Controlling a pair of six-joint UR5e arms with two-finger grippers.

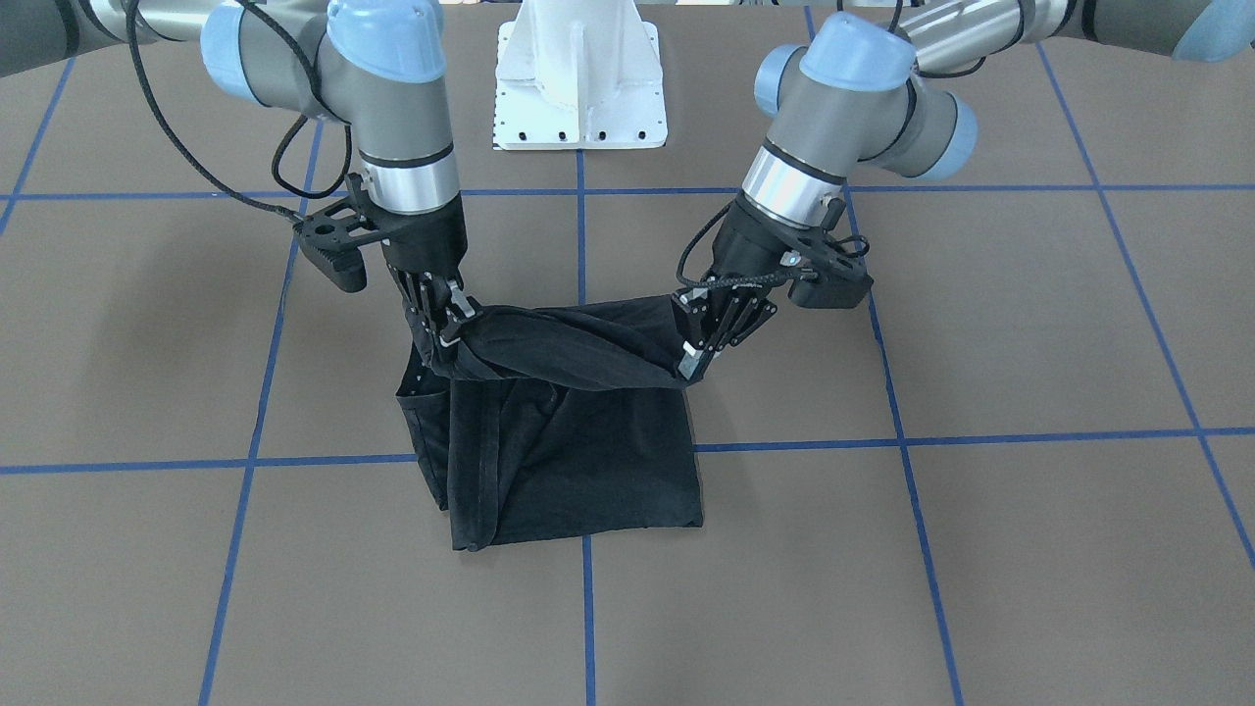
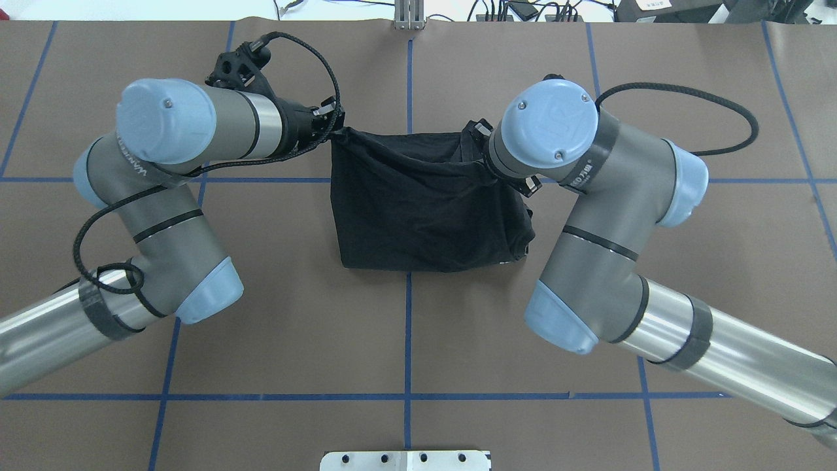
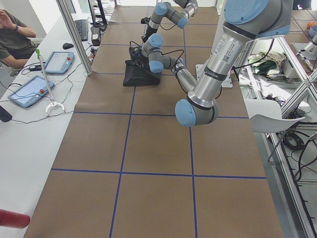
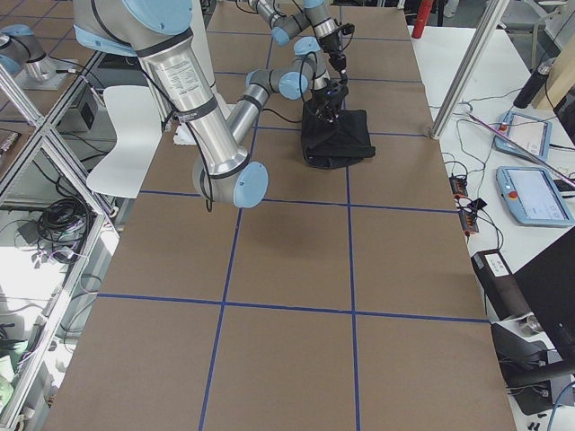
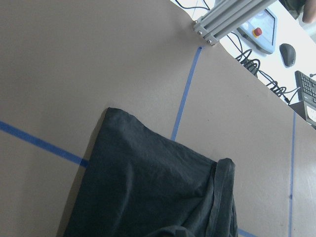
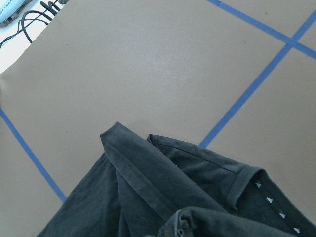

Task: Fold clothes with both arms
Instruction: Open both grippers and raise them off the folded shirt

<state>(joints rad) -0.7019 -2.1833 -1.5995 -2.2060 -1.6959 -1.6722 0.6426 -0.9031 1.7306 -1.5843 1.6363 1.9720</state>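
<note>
We see the near right arm (image 4: pixel 193 99) & far left arm (image 4: pixel 286 25) over the black T-shirt (image 4: pixel 346 135), bunched on brown table (image 4: pixel 287 341).

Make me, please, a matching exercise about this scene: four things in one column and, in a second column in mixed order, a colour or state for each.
Things:
1. T-shirt
2. left gripper
3. pedestal base
4. tape lines

Colour or state:
A. white
B. shut on the shirt's corner
C. blue
D. black, partly lifted

Pairs: 1-D, 2-B, 3-A, 4-C
</note>
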